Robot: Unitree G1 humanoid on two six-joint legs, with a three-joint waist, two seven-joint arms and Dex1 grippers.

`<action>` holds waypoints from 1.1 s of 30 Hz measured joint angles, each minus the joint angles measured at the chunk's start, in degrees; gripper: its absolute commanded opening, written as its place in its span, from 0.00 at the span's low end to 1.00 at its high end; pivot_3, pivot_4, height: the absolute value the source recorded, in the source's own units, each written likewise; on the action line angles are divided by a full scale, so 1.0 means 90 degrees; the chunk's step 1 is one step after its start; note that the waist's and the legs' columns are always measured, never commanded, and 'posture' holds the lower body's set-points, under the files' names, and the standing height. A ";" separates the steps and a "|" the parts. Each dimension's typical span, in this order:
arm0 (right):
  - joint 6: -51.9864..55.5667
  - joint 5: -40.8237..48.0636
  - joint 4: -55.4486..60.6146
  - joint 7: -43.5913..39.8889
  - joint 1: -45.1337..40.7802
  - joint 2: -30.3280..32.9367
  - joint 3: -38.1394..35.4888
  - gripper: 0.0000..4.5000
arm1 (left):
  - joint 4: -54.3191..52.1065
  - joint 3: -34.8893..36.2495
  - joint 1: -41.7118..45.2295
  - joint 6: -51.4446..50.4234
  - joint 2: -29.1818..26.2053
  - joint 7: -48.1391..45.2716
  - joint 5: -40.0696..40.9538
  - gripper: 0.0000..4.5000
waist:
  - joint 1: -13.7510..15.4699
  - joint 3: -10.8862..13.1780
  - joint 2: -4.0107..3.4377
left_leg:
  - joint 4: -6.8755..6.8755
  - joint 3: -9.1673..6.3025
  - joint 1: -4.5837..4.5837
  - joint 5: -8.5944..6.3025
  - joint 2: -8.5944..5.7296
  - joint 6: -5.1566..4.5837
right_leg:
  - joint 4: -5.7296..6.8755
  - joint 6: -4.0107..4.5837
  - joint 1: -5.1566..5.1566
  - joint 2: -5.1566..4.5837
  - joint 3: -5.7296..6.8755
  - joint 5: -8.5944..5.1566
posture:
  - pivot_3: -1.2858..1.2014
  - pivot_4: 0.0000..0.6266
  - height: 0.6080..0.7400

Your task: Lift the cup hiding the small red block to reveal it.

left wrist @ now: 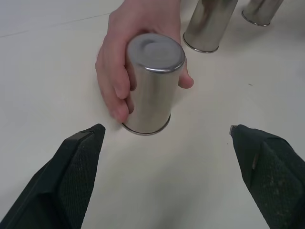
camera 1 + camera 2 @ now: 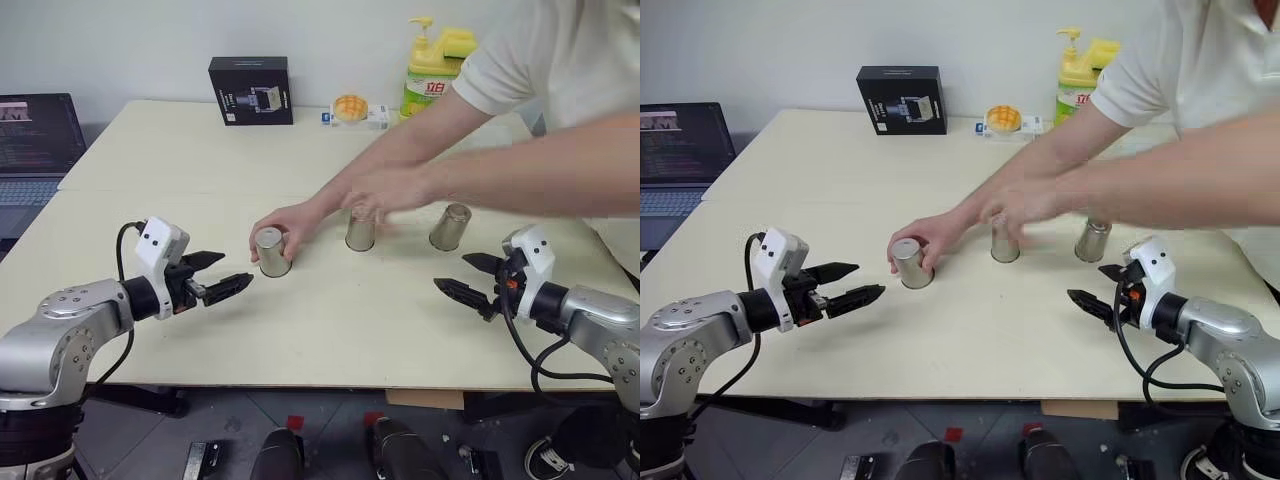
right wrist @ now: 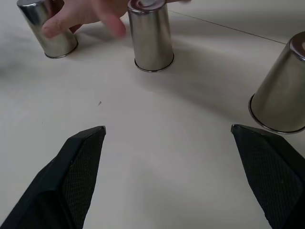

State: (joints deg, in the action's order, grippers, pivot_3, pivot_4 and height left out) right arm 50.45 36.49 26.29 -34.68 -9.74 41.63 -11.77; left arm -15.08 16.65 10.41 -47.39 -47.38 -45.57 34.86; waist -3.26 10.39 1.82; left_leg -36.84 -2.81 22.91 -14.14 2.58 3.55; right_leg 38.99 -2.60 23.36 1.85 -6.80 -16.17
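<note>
Right now, from my head camera, three small silvery brushed-metal tumblers stand upside down in a row on the cream table [image 2: 330, 330]. With the middle cup [image 2: 360, 231] as the dial's centre, the left cup [image 2: 272, 251] sits at about nine o'clock and the right cup [image 2: 451, 227] at three o'clock. A person's hand [image 2: 290, 226] wraps around the left cup, and a second, blurred hand [image 2: 385, 190] hovers over the middle one. My left gripper [image 2: 217, 274] hangs just beside the left cup, at about eight o'clock from it, jaws spread with nothing between them. My right gripper [image 2: 467, 277] hangs near the right cup, at about five o'clock from it, jaws equally wide and empty. At twelve o'clock, well apart, stand a black cardboard box [image 2: 250, 90] and a yellow-green pump bottle [image 2: 432, 68]; a dark laptop [image 2: 35, 140] sits at about ten o'clock.

Through my left wrist, the left cup [image 1: 151, 83] stands mouth-down on the table, the person's fingers [image 1: 116, 86] curled against its side, and my two black fingertips [image 1: 81, 157] stay apart, short of it.

Through my right wrist, all three cups show; the right cup [image 3: 282, 98] is upside down, just ahead of my open fingers [image 3: 267, 162].

I cannot tell which cup hides the small red block.
</note>
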 measured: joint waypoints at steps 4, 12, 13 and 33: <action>-0.0009 -0.0024 -0.0010 0.0001 0.0000 0.0000 0.0000 1.00 | 0.0006 -0.0023 0.0044 0.0057 -0.0001 -0.0009 -0.0027 1.00 | 0.0000 0.0000 0.0000 | 0.0000 0.0000 0.0000 0.0000 0.0000 0.0000 | 0.0000 0.0000 0.0000 0.0000 0.0000 0.0000 | 0.52 0.24 1.00; -0.0009 -0.0048 -0.0010 0.0005 0.0000 -0.0001 0.0000 1.00 | 0.0032 -0.0081 0.0053 0.0095 -0.0001 -0.0014 -0.0068 1.00 | 0.0000 0.0000 0.0000 | 0.0000 0.0000 0.0000 0.0000 0.0000 0.0000 | 0.0000 0.0000 0.0000 0.0000 0.0001 0.0000 | 0.52 0.24 1.00; -0.0009 -0.0049 -0.0010 0.0005 0.0000 0.0000 0.0000 1.00 | 0.0038 -0.0083 0.0060 0.0104 -0.0001 -0.0015 -0.0079 1.00 | 0.0000 0.0000 0.0000 | 0.0000 0.0000 0.0000 0.0000 0.0000 0.0000 | 0.0000 0.0000 0.0000 0.0000 0.0001 0.0000 | 0.52 0.24 1.00; -0.0120 -0.0198 -0.0012 0.0068 -0.0003 -0.0199 0.0208 1.00 | 0.0015 -0.0088 -0.0056 0.0160 -0.0064 -0.0030 -0.0097 1.00 | -0.0001 0.0000 0.0000 | -0.0002 0.0000 0.0000 0.0000 0.0000 0.0000 | 0.0001 0.0000 -0.0001 0.0000 0.0000 0.0001 | 0.52 0.24 1.00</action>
State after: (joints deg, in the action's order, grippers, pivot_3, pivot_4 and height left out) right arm 49.37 34.71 26.18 -34.08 -9.77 39.83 -9.90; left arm -14.94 15.85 9.90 -45.96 -47.96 -45.84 33.98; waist -3.27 10.38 1.82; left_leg -36.86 -2.81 22.90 -14.14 2.58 3.55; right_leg 39.00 -2.60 23.35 1.85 -6.81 -16.16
